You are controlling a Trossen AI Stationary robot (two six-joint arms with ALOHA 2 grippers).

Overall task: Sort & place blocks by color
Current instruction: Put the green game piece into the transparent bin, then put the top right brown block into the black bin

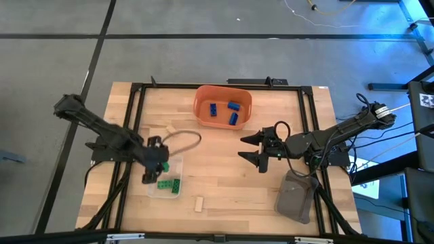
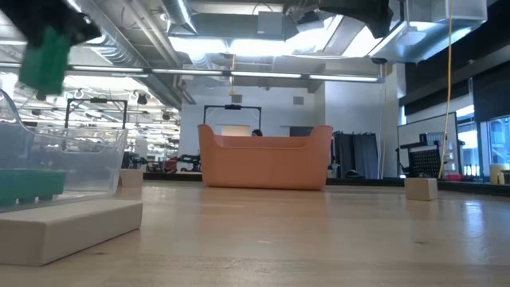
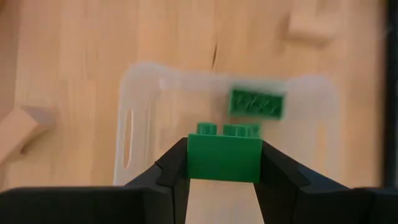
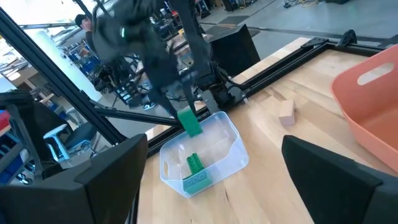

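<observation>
High view: my left hand (image 1: pixel 156 166) grips a small green studded brick (image 1: pixel 163 167) and hangs over the far end of the clear plastic tray (image 1: pixel 178 163). Straight below and just ahead of that hand, two more green bricks (image 1: pixel 169 184) lie in the tray. My right hand (image 1: pixel 256 150) waits mid-tabletop, fingers spread wide, nothing in it, well apart from the tray. Beyond the right hand sits the orange plastic bin (image 1: pixel 201 102) with three blue bricks (image 1: pixel 232 112) inside. Pale tan bricks lie loose on the light wood tabletop (image 1: pixel 224 183): one (image 1: pixel 199 204) toward the front edge, one (image 1: pixel 171 129) between tray and bin. A grey tray (image 1: pixel 296 196) sits beside the right arm.

Low view: the held green brick shows high at the left above the clear tray wall, clear of it. A tan brick lies close in front.

Left wrist view: the left hand's fingers (image 3: pixel 169 174) pinch the brick by its long sides, long axis along the fingers, studs facing the top of the picture. The tray opening is directly ahead of the hand; one resting green brick lies just beyond the held one.

Right wrist view: the left hand hangs over the tray's far end, with two green bricks lying nearer in the tray.

My read: the drop turns on the brick being over open tray floor; there looks to be free room on the hand's side of the resting bricks. Left arm is clearly nearer.
</observation>
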